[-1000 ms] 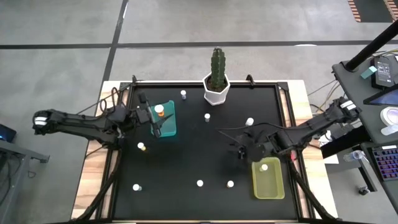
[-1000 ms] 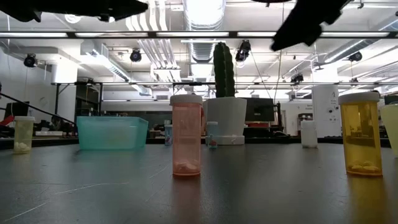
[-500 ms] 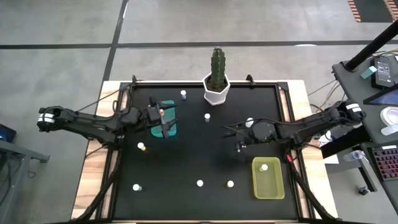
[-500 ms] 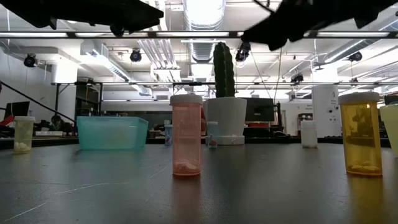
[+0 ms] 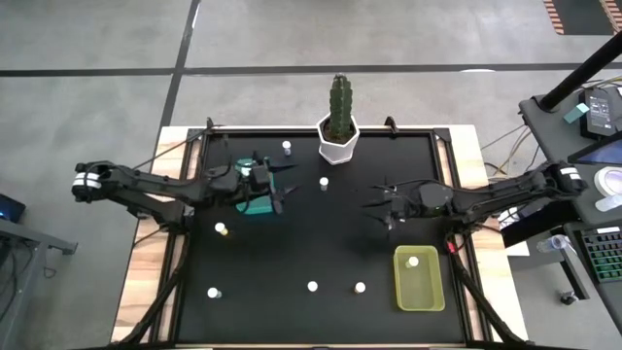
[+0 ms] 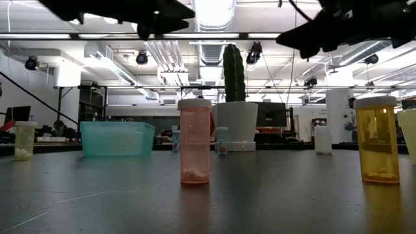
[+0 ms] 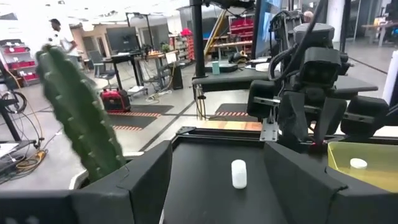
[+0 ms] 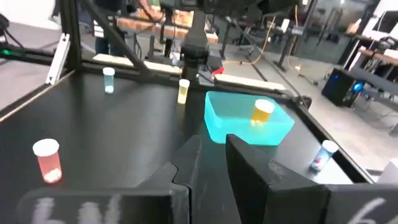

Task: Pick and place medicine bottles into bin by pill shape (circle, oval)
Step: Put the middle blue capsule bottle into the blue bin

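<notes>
The left tool (image 5: pixel 277 190) hangs above the black surface (image 5: pixel 321 243) at the right-hand edge of the teal bin (image 5: pixel 255 202), its two dark fingers (image 7: pixel 149 180) spread wide with nothing between them. Through the gap the left wrist view shows a white bottle (image 7: pixel 239 173) standing well ahead. An orange bottle with a white cap (image 8: pixel 262 111) sits inside the teal bin.

The right tool (image 5: pixel 381 207) hovers over the right half of the surface, above and apart from the yellow bin (image 5: pixel 420 284). Its fingers (image 8: pixel 189 155) stand only a narrow slot apart and hold nothing. A white-capped bottle (image 5: pixel 413 261) lies in the yellow bin.

The other bottles stand loose on the surface: one (image 5: pixel 324 182) between the two tools, one (image 5: pixel 287 147) near the far edge beside the cactus pot (image 5: pixel 337 137), one (image 5: pixel 221 228) just below the teal bin, and three along the near side (image 5: pixel 213 291), (image 5: pixel 312 286), (image 5: pixel 360 287). In the low view a pink-orange bottle (image 6: pixel 195 141) stands nearest the camera, upright, with a yellow-orange bottle (image 6: pixel 376 138) to its right and a pale bottle (image 6: pixel 25 140) at far left.
</notes>
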Available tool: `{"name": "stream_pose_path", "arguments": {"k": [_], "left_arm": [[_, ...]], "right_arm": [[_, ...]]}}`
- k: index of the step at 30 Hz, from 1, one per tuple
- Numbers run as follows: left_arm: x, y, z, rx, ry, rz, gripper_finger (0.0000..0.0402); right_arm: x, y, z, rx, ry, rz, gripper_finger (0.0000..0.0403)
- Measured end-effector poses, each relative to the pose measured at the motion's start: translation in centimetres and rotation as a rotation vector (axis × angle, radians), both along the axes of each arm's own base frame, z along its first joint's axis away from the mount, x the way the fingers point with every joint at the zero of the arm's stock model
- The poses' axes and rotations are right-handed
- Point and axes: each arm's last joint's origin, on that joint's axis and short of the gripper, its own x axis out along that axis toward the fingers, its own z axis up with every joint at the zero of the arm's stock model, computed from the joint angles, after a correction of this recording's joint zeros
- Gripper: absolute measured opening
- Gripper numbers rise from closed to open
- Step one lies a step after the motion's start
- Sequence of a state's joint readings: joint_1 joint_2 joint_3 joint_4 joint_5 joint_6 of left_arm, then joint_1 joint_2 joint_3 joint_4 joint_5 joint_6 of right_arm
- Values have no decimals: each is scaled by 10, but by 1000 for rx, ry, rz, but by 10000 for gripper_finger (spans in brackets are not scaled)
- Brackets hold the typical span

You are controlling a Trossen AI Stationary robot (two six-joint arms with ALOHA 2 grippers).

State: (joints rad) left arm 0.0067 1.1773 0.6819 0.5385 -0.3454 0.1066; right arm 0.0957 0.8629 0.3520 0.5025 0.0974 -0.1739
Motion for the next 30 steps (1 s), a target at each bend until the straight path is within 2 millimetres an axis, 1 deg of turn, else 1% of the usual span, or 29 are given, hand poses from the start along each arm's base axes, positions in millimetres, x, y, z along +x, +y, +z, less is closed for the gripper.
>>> {"name": "stream_pose_path", "arguments": {"k": [4, 6, 11, 17, 20, 24, 27, 30], "left_arm": [[22, 0, 10, 0, 85, 0, 238], [33, 0, 13, -1, 157, 0, 238], [61, 1, 21, -23, 300, 4, 238], [84, 6, 18, -38, 524, -9, 238], [93, 14, 22, -65, 628, -43, 237], [103, 30, 25, -110, 735, -48, 237], [111, 42, 19, -130, 767, -34, 237], [119, 50, 8, -148, 786, -31, 237]], "right_arm": [[-12, -1, 1, -4, -43, 0, 63], [-18, -2, 2, -1, -64, -2, 63], [-32, -4, -2, 0, -96, -4, 63], [-44, -5, 1, 10, -166, -4, 63], [-49, -5, 1, 14, -181, -4, 63], [-51, -6, 3, 17, -196, -4, 63], [-51, -6, 3, 17, -196, -4, 63], [-51, -6, 4, 17, -198, -4, 63]]}}
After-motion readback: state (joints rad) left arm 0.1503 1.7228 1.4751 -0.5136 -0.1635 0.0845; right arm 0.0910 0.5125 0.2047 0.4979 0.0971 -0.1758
